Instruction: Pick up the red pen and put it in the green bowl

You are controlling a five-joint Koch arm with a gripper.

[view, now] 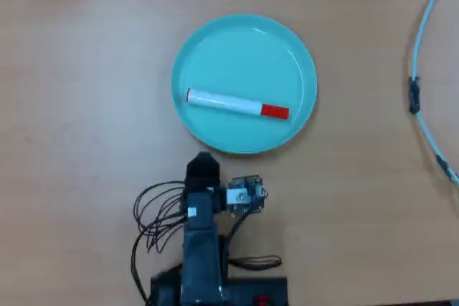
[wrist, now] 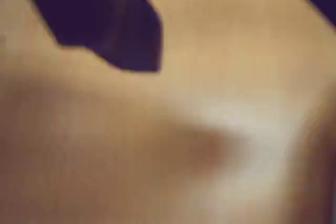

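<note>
Overhead view: the red pen point(view: 237, 104) lies flat inside the green bowl point(view: 247, 41), its long axis running nearly left to right across the lower half of the dish, red cap toward the right, both ends inside the rim. The gripper point(view: 203, 165) sits just below the bowl's lower rim, apart from it, with the arm folded back toward its base at the bottom edge. The pen therefore lies directly ahead of the gripper, across the rim, and crosswise to the arm's line.

Gripper state: open. The overhead view shows one dark mass; the wrist view is blurred, showing two dark jaws, set apart, over bare bench point(wrist: 220, 51). It holds nothing visible.

Judgement: placement appears complete. Open bench surrounds the arm; a light cable point(view: 422, 48) curves well off to the right.
</note>
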